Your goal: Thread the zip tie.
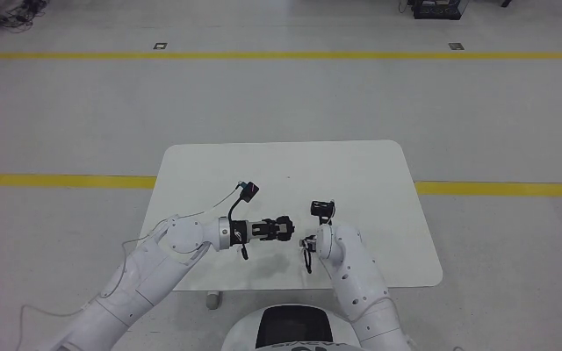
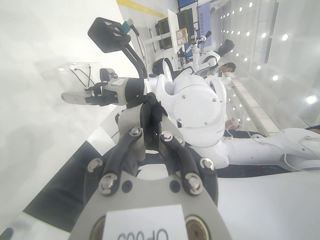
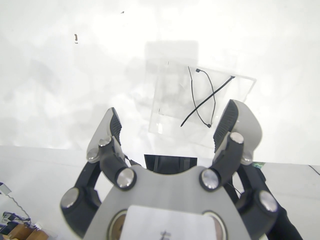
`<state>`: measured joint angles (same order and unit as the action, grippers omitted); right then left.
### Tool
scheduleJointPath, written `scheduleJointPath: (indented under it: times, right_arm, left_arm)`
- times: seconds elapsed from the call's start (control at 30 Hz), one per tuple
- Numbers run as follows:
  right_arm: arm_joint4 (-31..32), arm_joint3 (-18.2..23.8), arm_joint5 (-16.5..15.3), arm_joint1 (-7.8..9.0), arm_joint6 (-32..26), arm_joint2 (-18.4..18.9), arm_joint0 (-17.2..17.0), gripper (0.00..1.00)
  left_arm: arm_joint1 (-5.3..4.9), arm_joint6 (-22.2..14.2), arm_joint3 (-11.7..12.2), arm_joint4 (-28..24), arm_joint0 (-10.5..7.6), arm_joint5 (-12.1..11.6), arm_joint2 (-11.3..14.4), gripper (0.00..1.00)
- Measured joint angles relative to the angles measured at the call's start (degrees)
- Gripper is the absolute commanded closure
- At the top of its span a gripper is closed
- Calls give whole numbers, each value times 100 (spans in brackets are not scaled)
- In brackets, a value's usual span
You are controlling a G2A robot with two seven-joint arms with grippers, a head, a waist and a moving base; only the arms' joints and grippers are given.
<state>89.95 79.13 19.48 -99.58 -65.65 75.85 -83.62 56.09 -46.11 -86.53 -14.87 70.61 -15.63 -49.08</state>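
A white counter (image 1: 369,175) seen from above, with two robot arms meeting near its front middle. In the right wrist view, a clear tray (image 3: 160,96) lies on the counter. In it are a few thin black zip ties (image 3: 201,98), crossed over one another like a loose X. The right end effector (image 3: 172,107) is close to the tray with its fingers spread wide. It touches none of the ties. The left end effector (image 2: 148,118) is just beside the right wrist with its fingers pressed together. Whether it pinches anything cannot be told.

The step in hand appears to be picking one tie out of the tray. Because the straps overlap, the right arm would do well to aim at a stretch where one tie lies alone, away from the crossing. The fingers should straddle the strap across its width. The ties are thin and lie flat on a slick surface, so a shallow or off-centre close could skid one aside or lift two at once. The tray wall may also block a finger. A grip near the head end would leave the tail free for threading.
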Motion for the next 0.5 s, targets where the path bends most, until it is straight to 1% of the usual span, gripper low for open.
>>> scheduleJointPath:
  times: [0.2,0.33,0.4,0.47,0.5]
  right_arm:
    - [0,-35,0,16,393,65,-47,0]
    - [0,-76,0,20,422,96,-60,2]
    - [0,-121,0,17,352,77,-41,6]
    - [0,-158,0,14,306,51,-22,18]
    - [0,-185,0,12,294,51,-13,26]
  left_arm:
    - [0,0,0,0,0,0,0,100]
    - [0,0,0,0,0,0,0,100]
    - [0,0,0,0,0,0,0,100]
    - [0,0,0,0,0,0,0,100]
    - [0,0,0,0,0,0,0,100]
